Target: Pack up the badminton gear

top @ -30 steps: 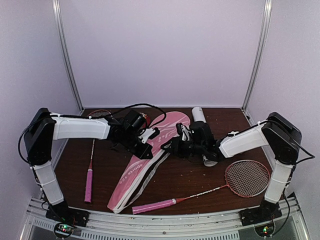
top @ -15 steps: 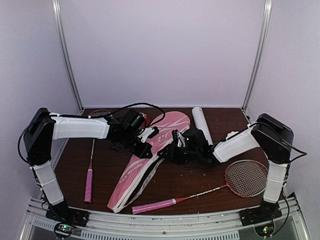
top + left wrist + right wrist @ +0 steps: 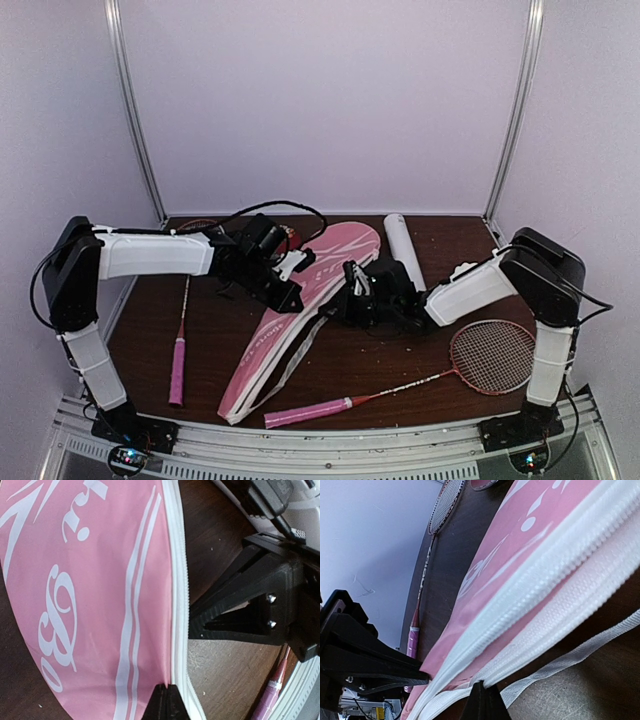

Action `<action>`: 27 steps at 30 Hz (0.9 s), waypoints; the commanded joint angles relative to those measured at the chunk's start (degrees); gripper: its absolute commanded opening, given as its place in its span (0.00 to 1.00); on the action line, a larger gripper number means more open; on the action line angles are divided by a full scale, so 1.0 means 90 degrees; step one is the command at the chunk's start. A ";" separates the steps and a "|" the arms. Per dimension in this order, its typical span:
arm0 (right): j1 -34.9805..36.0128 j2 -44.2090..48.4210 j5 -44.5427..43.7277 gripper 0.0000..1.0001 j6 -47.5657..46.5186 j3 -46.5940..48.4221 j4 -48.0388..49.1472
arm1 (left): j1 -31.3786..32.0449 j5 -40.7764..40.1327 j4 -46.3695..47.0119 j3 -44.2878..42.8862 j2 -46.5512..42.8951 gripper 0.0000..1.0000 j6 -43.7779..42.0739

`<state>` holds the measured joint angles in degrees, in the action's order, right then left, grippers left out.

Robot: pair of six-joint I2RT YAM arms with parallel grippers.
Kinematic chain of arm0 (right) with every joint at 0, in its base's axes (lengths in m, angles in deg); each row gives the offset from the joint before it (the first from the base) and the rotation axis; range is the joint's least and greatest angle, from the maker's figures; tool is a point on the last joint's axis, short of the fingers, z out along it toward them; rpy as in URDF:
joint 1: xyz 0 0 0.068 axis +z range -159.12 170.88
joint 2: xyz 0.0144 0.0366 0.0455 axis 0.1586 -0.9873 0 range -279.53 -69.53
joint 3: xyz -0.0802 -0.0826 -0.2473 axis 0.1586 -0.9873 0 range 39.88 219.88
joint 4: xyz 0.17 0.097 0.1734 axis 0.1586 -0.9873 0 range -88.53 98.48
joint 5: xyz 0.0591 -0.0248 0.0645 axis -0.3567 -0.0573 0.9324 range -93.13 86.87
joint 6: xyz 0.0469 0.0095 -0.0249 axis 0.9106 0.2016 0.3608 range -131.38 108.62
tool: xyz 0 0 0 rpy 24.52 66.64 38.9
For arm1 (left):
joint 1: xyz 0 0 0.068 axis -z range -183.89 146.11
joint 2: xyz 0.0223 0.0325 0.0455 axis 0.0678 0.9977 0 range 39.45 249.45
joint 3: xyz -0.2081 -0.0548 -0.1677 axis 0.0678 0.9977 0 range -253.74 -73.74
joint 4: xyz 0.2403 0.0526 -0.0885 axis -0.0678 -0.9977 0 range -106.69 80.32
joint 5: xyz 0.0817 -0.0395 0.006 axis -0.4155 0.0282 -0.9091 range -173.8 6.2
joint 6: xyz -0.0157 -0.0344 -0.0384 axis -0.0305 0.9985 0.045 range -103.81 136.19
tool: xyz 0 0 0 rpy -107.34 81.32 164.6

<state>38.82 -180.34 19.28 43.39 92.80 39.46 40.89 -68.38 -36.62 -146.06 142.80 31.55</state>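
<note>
The pink racket-shaped bag (image 3: pixel 300 315) lies slantwise at mid-table, its white zipper edge (image 3: pixel 178 605) parted. My left gripper (image 3: pixel 293 298) (image 3: pixel 167 689) is shut on the bag's upper pink layer just beside the zipper. From the right, my right gripper (image 3: pixel 347 303) (image 3: pixel 482 686) is shut on the bag's lower white edge (image 3: pixel 555 610). One racket (image 3: pixel 494 357) lies at the front right, pink handle (image 3: pixel 305 411) pointing left. The other racket (image 3: pixel 178 365) (image 3: pixel 427 565) lies along the left side. A white tube (image 3: pixel 403 250) rests behind the right arm.
A white strap (image 3: pixel 580 652) trails from the bag onto the dark wooden table (image 3: pixel 370 365). Metal uprights (image 3: pixel 135 120) and pale walls close in the back and sides. The left gripper's black body (image 3: pixel 365 660) faces the right one across the bag.
My right gripper lowered at the bag's edge and shut on its lower white edge. The left gripper kept its hold and shifted slightly.
</note>
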 commanded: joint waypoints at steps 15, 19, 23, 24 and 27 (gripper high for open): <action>0.0034 0.0246 -0.0875 0.00 -0.0808 0.0207 -0.1883 | -0.0121 -0.0264 -0.0046 0.0016 -0.0565 0.00 -0.0075; 0.0035 0.0475 -0.0622 0.25 -0.0943 0.0191 -0.1888 | -0.0125 -0.0131 0.0067 0.0075 -0.0542 0.00 -0.0065; 0.0036 0.0914 -0.0581 0.42 -0.1022 0.0067 -0.1862 | -0.0131 -0.0051 0.0142 0.0076 -0.0486 0.00 -0.0028; 0.0034 0.1025 -0.0533 0.44 -0.1051 0.0053 -0.1876 | -0.0136 -0.0033 0.0172 0.0076 -0.0466 0.00 -0.0014; 0.0054 0.1508 -0.0361 0.45 -0.1247 -0.0044 -0.2028 | -0.0141 0.0074 0.0227 0.0048 -0.0371 0.00 0.0023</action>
<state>39.37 -172.84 14.21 34.95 93.59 22.12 40.14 -69.58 -37.63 -145.73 139.32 31.55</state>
